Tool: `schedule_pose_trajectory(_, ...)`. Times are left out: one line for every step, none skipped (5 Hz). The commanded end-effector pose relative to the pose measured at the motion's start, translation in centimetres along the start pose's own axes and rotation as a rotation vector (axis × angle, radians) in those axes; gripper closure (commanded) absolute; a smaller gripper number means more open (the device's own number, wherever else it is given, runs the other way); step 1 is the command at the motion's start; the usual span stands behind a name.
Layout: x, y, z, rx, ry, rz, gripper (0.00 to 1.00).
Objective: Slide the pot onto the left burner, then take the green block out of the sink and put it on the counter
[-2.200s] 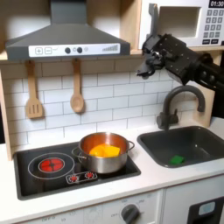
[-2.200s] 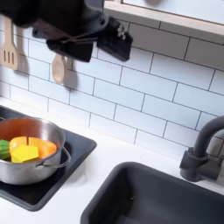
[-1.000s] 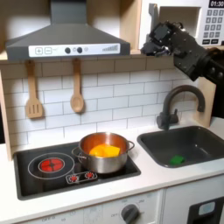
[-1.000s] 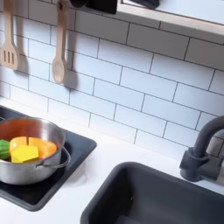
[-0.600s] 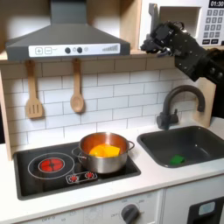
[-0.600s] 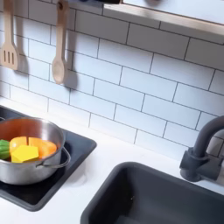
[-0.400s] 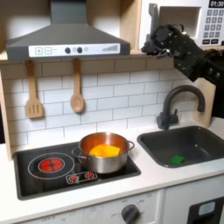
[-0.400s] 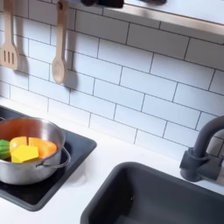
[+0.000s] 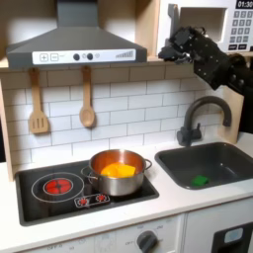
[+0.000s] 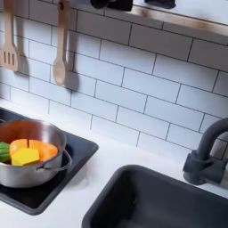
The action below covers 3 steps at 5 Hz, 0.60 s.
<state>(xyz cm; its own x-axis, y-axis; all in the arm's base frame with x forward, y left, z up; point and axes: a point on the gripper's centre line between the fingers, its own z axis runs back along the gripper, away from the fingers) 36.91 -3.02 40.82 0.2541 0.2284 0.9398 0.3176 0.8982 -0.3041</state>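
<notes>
In the first exterior view the shiny steel pot [image 9: 117, 171] with orange-yellow pieces sits on the right side of the black cooktop [image 9: 40, 201], beside the red left burner [image 9: 59, 185]. The small green block [image 9: 201, 181] lies on the floor of the dark sink [image 9: 225, 153]. My gripper [image 9: 174, 45] hangs high at the top right by the microwave, far above the pot and sink; its jaws are too small to read. In the second exterior view the pot [image 10: 27, 156] is at the left, and the sink [image 10: 151, 200] fills the bottom right.
A dark arched faucet [image 9: 201, 117] stands behind the sink, also seen in the second exterior view [image 10: 210, 153]. Wooden utensils [image 9: 87, 107] hang on the tiled wall under the range hood [image 9: 74, 40]. The cream counter [image 9: 109, 221] runs along the front.
Since 2.2 s ago my arm has lifted up and back toward the microwave, leaving the second exterior view. Over the last second it has barely moved. Pot and green block are unmoved.
</notes>
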Motion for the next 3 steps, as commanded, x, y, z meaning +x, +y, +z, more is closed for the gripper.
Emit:
schedule_pose_trajectory(0.76,0.46,-0.57,0.014,-0.022,0.003,0.37)
schedule_pose_trajectory(1.04,0.58,-0.64,0.017,-0.032,0.002,0.79)
schedule_pose_trajectory(0.89,0.76,-0.66,0.020,-0.027,0.001,1.00)
